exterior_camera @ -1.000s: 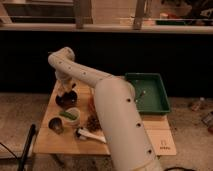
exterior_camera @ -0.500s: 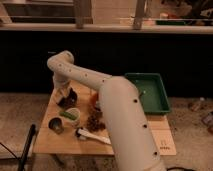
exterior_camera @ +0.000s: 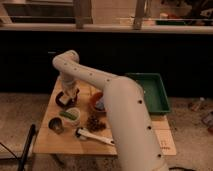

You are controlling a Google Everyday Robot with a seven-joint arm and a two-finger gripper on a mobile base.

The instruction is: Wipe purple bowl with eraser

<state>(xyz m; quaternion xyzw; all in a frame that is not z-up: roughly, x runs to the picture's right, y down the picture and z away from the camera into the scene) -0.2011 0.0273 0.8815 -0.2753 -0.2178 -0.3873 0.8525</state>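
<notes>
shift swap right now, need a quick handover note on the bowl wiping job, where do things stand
Gripper: lowered onto the small round dark purple bowl, at the far left part of the wooden table.
Small pale eraser block: visible at the gripper fingertips.
Done: gripper is at the bowl.
Left: how much wiping has been done cannot be told; confirm the eraser is held, then likely finish wiping the bowl's inside.
</notes>
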